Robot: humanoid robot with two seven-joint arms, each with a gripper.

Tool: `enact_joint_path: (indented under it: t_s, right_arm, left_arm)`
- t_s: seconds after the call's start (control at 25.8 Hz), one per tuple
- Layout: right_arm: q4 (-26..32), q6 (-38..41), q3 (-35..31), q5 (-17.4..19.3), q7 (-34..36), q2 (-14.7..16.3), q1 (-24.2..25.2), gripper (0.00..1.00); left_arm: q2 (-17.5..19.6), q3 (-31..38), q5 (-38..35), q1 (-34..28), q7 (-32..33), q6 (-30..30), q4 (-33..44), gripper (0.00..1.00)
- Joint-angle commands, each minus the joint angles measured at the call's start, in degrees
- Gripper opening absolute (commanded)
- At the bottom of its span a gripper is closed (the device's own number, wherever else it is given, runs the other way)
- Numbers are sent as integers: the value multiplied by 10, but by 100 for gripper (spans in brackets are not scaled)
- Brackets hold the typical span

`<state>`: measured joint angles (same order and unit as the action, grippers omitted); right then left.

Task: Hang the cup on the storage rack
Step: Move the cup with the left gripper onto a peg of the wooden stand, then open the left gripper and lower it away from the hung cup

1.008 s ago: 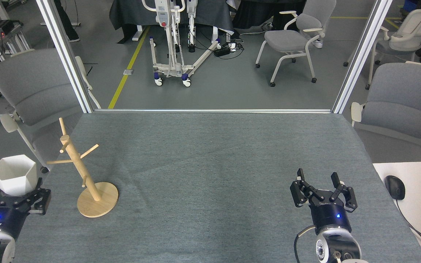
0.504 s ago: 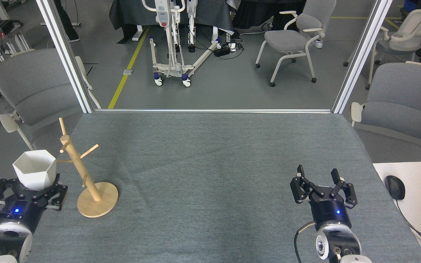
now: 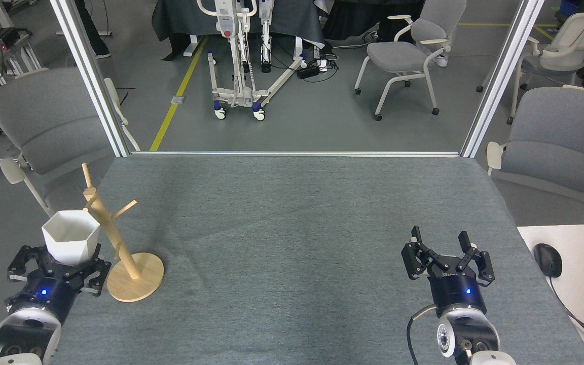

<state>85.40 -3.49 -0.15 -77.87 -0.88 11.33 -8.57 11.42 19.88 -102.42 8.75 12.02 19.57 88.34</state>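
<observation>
At the far left, my left gripper (image 3: 61, 263) grasps the plain matte white hexagonal cup (image 3: 71, 237) at its lower body, holding it upright with the open mouth facing up and clear of the grey felt-covered table (image 3: 292, 228). The cup's handle is not visible from this angle. The cup's right edge sits just beside, and partly in front of, the slim pole of the light wooden storage rack (image 3: 119, 243), whose round disc base rests on the table near its left edge; whether cup and pole touch cannot be determined. Well apart, at the lower right, my right gripper (image 3: 446, 251) hovers above the table with its black fingers (image 3: 418, 252) spread and grasping nothing.
</observation>
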Motion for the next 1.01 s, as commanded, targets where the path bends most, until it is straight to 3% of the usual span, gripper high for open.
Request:
enact_joint_path:
  t_s: [0.0,0.08,0.19,0.23,0.62,0.97]
  right_arm:
    - [-1,0,-1,0,0,0,0,100]
    - [-1,0,-1,0,0,-1,-1,100]
    - [-1,0,0,1,0,1,-3,100]
    - [-1,0,0,1,0,2,-3,100]
    - [-1,0,0,4,1,2,-2,100]
    - [-3,-1,0,5,1,3,-3,100]
  left_arm:
    - [-2,-9,-8,0,5,-1,-4,7]
    - [-6,-9,-8,-1,5,-4,-4,28]
    - [-14,-9,-19,-1,3,-17,-11,82]
    - [-17,-9,-22,-1,-1,-28,-13,95]
    - [-29,-9,-22,-5,3,-30,-53,98]
    - [-47,-9,-17,-55,-11,-25,-81,99]
